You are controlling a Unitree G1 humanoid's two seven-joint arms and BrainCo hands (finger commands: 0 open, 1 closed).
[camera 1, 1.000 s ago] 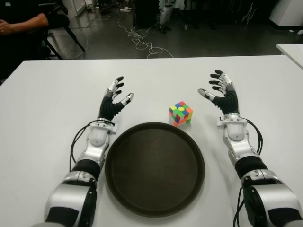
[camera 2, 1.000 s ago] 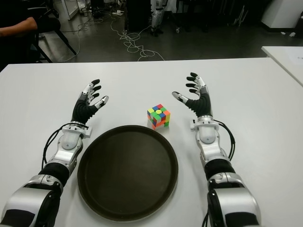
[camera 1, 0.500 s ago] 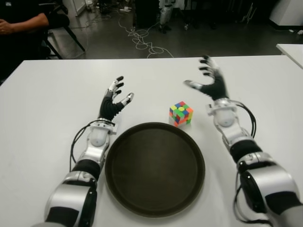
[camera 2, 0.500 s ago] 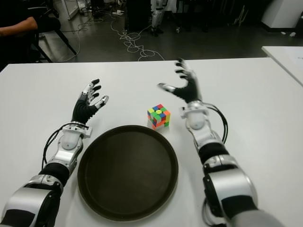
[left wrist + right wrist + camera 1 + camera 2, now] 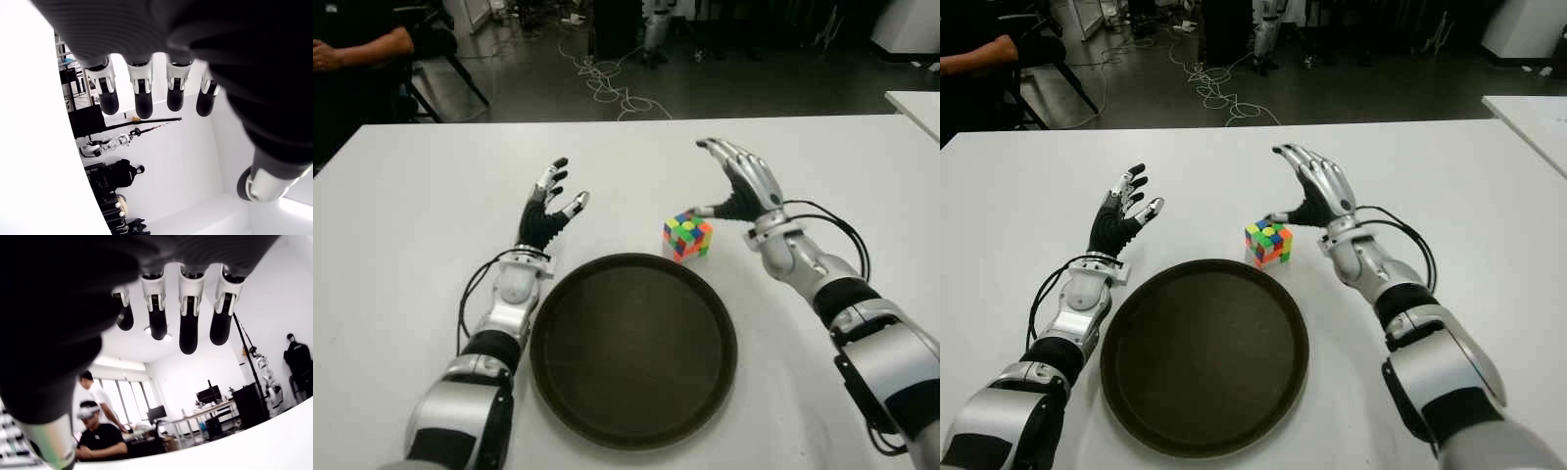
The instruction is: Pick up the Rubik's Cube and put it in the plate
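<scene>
white table (image 5: pixel 411 215); Rubik's Cube (image 5: pixel 687 235) beside plate (image 5: pixel 634 350); right robot hand (image 5: pixel 741 186) spread, cube-contact unclear; left robot hand (image 5: pixel 548 201) spread

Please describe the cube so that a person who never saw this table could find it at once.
On the white table lies a big dark round plate. Just past its far rim, toward the right, stands the cube, with the open right hand close beside it. It is the only small, many-coloured thing there.

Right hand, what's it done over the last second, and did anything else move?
The right hand swung from the table's right side in toward the Rubik's Cube, palm tipping down, fingers open, thumb near the cube, nothing grasped yet. The cube, plate and left hand stayed put.
</scene>
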